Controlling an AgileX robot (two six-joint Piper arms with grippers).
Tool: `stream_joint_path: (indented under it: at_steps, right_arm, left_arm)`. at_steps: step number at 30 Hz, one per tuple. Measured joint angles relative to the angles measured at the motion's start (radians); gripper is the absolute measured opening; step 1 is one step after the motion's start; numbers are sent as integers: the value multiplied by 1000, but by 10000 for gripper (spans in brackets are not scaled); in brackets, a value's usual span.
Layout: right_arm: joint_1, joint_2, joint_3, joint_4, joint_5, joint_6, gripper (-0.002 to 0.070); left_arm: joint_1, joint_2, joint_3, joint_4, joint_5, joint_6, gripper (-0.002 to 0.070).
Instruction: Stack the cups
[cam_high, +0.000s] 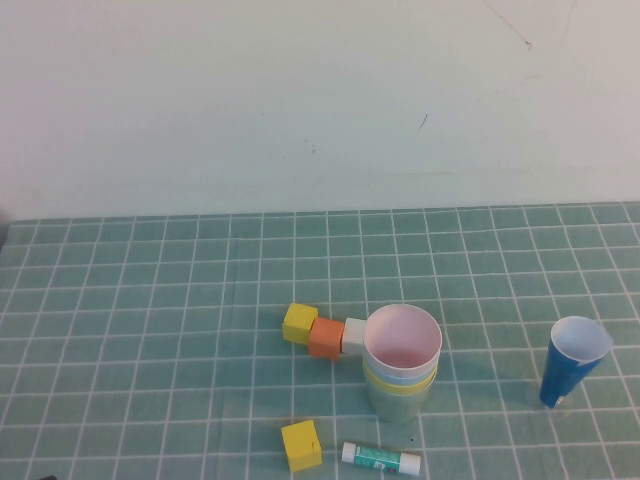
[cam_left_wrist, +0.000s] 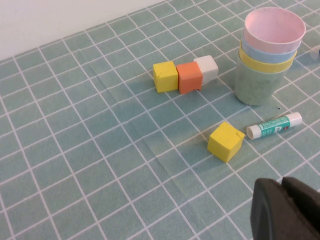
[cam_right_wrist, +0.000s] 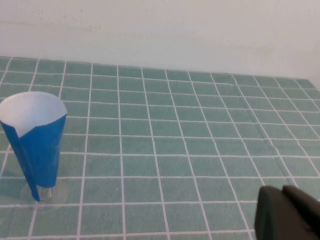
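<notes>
Nearest the high camera lie a glue stick (cam_high: 381, 458) and a lone yellow cube (cam_high: 301, 445) on the green grid mat (cam_high: 150, 350). Just behind them the four cups (cam_high: 401, 360) stand nested in one upright stack, green at the bottom, then yellow, blue and pink, so the stacking looks finished. A row of yellow, orange and white cubes (cam_high: 324, 333) sits near the stack. Well apart, a dark-blue cup (cam_high: 574, 361) stands alone. Both the left gripper (cam_left_wrist: 287, 210) and right gripper (cam_right_wrist: 290, 212) hang closed and empty, probably parked.

4 nested pastel cups (cam_high: 401, 362), upright, pink uppermost
</notes>
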Motion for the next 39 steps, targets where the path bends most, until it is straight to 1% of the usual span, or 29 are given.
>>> stream_joint_path:
  at_steps: [20, 23, 25, 27, 31, 36, 39]
  right_arm:
    - [0, 0, 0, 0, 0, 0, -4]
    - [0, 0, 0, 0, 0, 0, -4]
    - [0, 0, 0, 0, 0, 0, -4]
    - [0, 0, 0, 0, 0, 0, -4]
    - [0, 0, 0, 0, 0, 0, -4]
    - [0, 0, 0, 0, 0, 0, -4]
    - [0, 0, 0, 0, 0, 0, -4]
  left_arm:
    - [0, 0, 1, 0, -3, 0, -2]
    - [3, -3, 30, 34, -33, -2, -2]
    - [30, -19, 65, 53, -95, -8, -2]
    - [90, -51, 116, 61, -187, -22, -2]
    - [257, -130, 225, 35, -326, -33, -2]
    - [493, -211, 335, -51, -359, -42, -2]
    - [613, -249, 377, -84, -361, -44, -2]
